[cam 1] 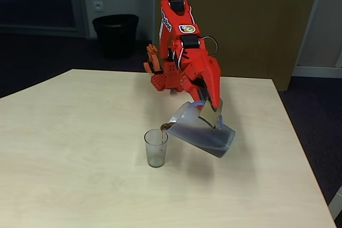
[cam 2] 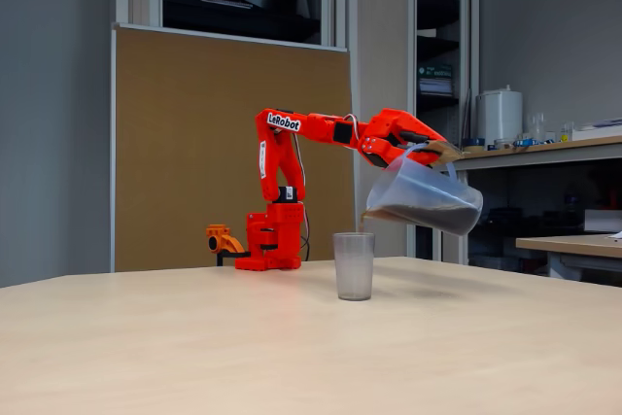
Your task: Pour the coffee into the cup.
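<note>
A pale wooden worktop (cam 1: 80, 174) carries the scene. The cup (cam 1: 156, 148) stands upright on it near the middle. The red arm's base (cam 2: 270, 245) sits at the far edge.

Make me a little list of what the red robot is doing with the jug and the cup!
arm: red, reaching out over the table
gripper: shut on the jug's handle
jug: lifted, tilted, spout down toward the cup
coffee: dark, pooled along the jug's low side, reaching the spout
cup: upright on the table under the spout, looks empty
bin: black, on the floor behind
</note>
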`<action>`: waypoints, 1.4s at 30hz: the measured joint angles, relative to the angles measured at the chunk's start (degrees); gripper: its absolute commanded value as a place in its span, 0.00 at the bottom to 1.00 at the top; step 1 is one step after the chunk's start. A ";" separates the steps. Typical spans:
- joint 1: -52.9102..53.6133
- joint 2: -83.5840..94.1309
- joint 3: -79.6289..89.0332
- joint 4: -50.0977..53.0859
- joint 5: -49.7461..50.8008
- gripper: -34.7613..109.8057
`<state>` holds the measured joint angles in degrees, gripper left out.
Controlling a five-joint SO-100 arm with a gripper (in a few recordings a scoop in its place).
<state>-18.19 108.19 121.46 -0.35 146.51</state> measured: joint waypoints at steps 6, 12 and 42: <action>-0.09 0.09 0.00 -1.76 0.79 0.24; 0.00 0.09 0.00 -2.72 2.46 0.24; 0.88 0.00 1.93 -7.21 7.73 0.24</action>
<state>-17.31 108.19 123.40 -7.56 154.25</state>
